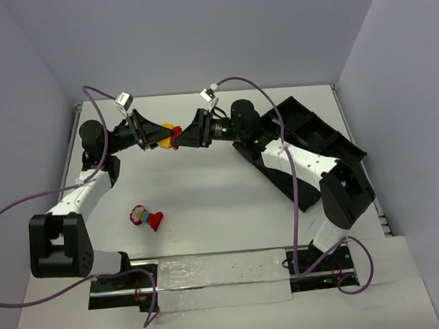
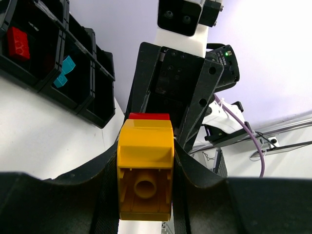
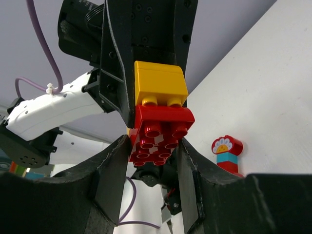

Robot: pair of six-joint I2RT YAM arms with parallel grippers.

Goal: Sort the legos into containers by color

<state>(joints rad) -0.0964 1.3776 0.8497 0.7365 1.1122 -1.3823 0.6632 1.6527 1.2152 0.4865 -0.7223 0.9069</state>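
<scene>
A yellow brick (image 1: 167,130) and a red brick (image 1: 175,143) hang in the air between my two grippers, above the far middle of the table. My left gripper (image 1: 162,136) is shut on the yellow brick (image 2: 146,161), with the red brick (image 2: 148,116) just beyond it. My right gripper (image 3: 153,144) is shut on the red brick (image 3: 163,131); the yellow brick (image 3: 161,83) sits against its far side, its studs showing. A red, cyan and yellow clump (image 1: 144,216) lies on the table at the left; it also shows in the right wrist view (image 3: 226,153).
The long black divided tray (image 1: 306,125) lies diagonally at the right, partly under my right arm. In the left wrist view its compartments (image 2: 92,107) hold a red brick (image 2: 18,43) and a cyan brick (image 2: 64,72). A clear sheet (image 1: 219,273) lies at the near edge.
</scene>
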